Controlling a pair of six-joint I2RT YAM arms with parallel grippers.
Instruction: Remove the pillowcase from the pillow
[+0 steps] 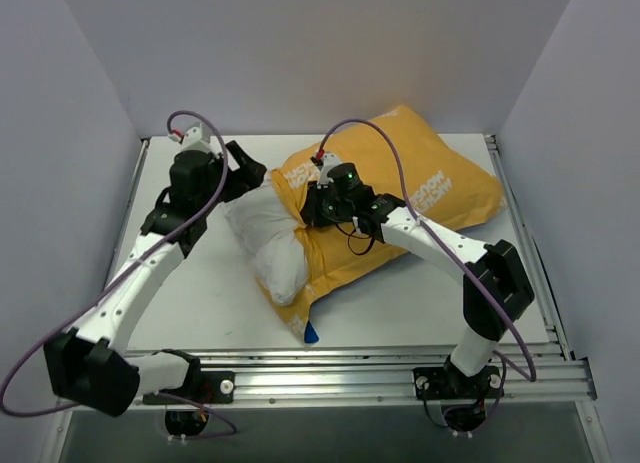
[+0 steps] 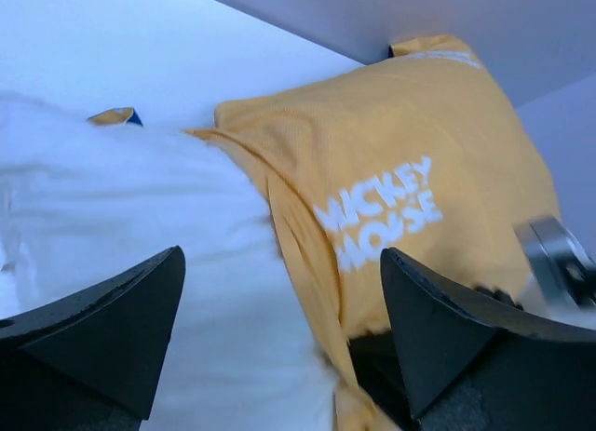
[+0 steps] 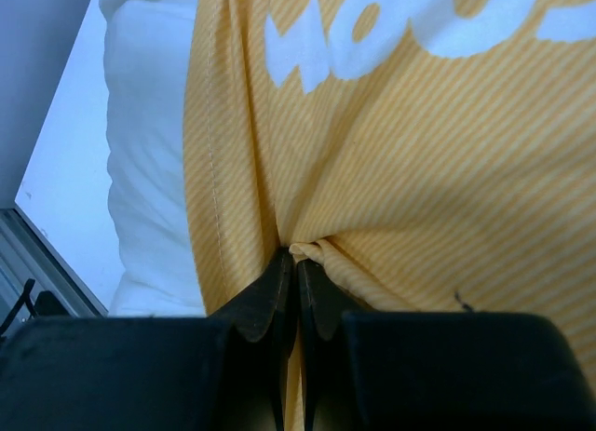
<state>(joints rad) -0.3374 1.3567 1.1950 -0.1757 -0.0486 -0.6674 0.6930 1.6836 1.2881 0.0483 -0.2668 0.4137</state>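
Pillowcase, orange-yellow face up, lies across the middle of the white counter and runs from the centre out toward 2 o'clock. White lettering reading MICKEY MOUSE shows on that face. A small corner of its blue side peeks out at the 6 o'clock end, near the front rail.

From the cover's open end, at about 8 o'clock, the white pillow bulges out, partly uncovered. The rest of it is inside the fabric. The orange cloth is gathered into folds along the line where the pillow emerges.

Right claw sits on that gathered edge, at the 3 o'clock side of the bare pillow. Its two black fingers are pressed together, with a pinched ridge of the orange fabric caught between their tips.

Left claw is at the pillow's 11 o'clock corner, beside the cover's far edge. Its fingers are spread wide and nothing is gripped between them. Pillow and orange cloth both show in the gap. Whether the fingers touch the pillow I cannot tell.
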